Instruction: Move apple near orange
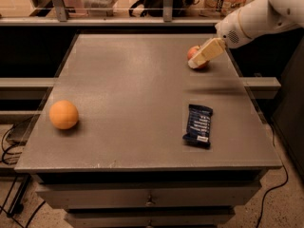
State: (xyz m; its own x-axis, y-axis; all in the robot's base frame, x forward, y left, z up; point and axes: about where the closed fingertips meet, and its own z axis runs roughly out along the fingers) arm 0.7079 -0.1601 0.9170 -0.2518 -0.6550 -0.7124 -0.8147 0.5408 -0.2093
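A: Where's the gripper?
B: Gripper (pixel 195 61) is over far-right part of the table (pixel 128 75), on end of white arm (pixel 259 15) coming in from upper-right corner. Tan, angled down & left, tip low over the tabletop.
A: Holding anything?
B: Can't tell. It overlaps the apple (pixel 192 52) in this view & covers its right side. It's open; whether it's touching the fruit doesn't show.
A: So where's the apple exactly?
B: Far-right area of table, near back & right edges, partly behind the gripper. Red skin shows at upper left, plus a bit below the tan part. Looks to be resting on the tabletop.
A: And the orange?
B: Orange (pixel 63 114) is on the opposite side, by left edge, toward the front. Well apart from apple, w/ most of the table between them.
A: Anything else on top?
B: One dark blue snack bar (pixel 198 124), lying flat, white print on it, front-right. It's nearer the camera than the apple & apart from both fruits.
A: Surroundings?
B: Table's grey w/ drawers (pixel 149 201) under front edge. Cables (pixel 10 139) on floor at left, another at right. Shelf w/ items along the back; can't make out what they are.
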